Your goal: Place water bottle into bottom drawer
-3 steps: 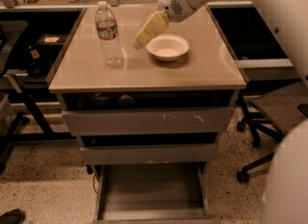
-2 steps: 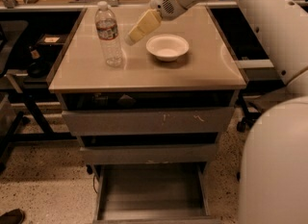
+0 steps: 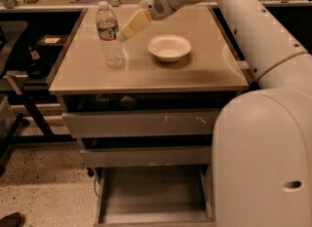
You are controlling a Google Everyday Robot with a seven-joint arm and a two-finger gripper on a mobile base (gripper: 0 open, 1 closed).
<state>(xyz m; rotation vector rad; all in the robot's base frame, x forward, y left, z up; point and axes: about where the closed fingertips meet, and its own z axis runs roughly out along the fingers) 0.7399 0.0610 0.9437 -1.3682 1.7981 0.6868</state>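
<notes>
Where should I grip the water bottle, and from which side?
Grip the water bottle around its ribbed body just below the label band, coming in level from the bowl side, where the gripper is now, close beside it. It stands upright and is a slim cylinder, so a sideways hold probably suits.

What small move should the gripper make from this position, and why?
Probably ease the gripper a little left onto the water bottle: it stands upright on the cabinet top, apparently not yet held, with the gripper just beside its label on the side facing the bowl. The bottom drawer is open below.
</notes>
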